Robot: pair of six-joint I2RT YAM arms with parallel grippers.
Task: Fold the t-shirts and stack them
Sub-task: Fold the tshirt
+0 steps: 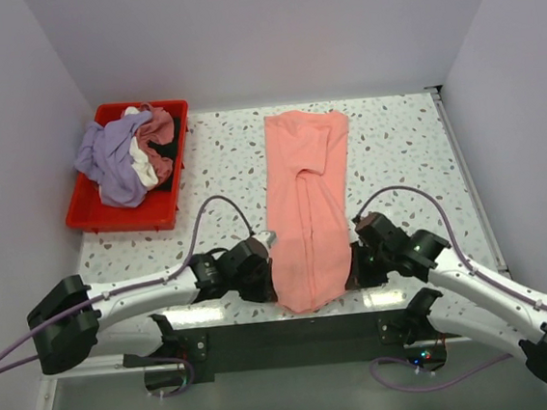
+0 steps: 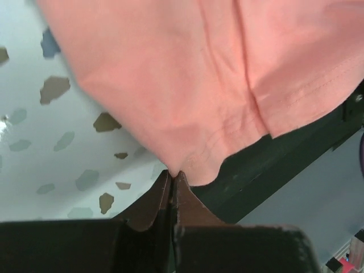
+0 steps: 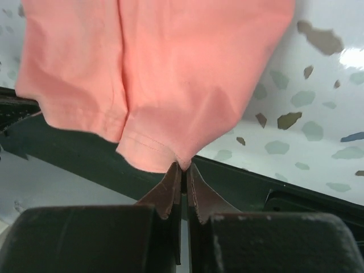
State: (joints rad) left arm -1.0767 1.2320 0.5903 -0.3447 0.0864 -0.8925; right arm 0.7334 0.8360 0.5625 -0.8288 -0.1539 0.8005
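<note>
The salmon-pink t-shirt (image 1: 307, 202) is pinched at both near corners. The left gripper (image 2: 172, 173) has its jaws pressed together on the left corner of the hem. The right gripper (image 3: 183, 166) has its jaws clamped just as tight on the right corner, where the stitched hem line shows. The two stand level with each other, one either side of the cloth, so neither arm is nearer: they share the same short edge.

From that edge the shirt runs straight away from the arms as a long narrow strip, already folded lengthwise. Its long axis points from the near edge of the tabletop (image 1: 395, 155) toward the far wall, leaning slightly right. A sleeve lies folded in at the far end.

The next fold probably carries the held hem along that axis, up and over toward the far end, with both arms moving together so the edge stays square.

Well off to the far left, the red bin (image 1: 86, 215) holds the lavender t-shirt (image 1: 109, 158) and the other tees in a heap.
</note>
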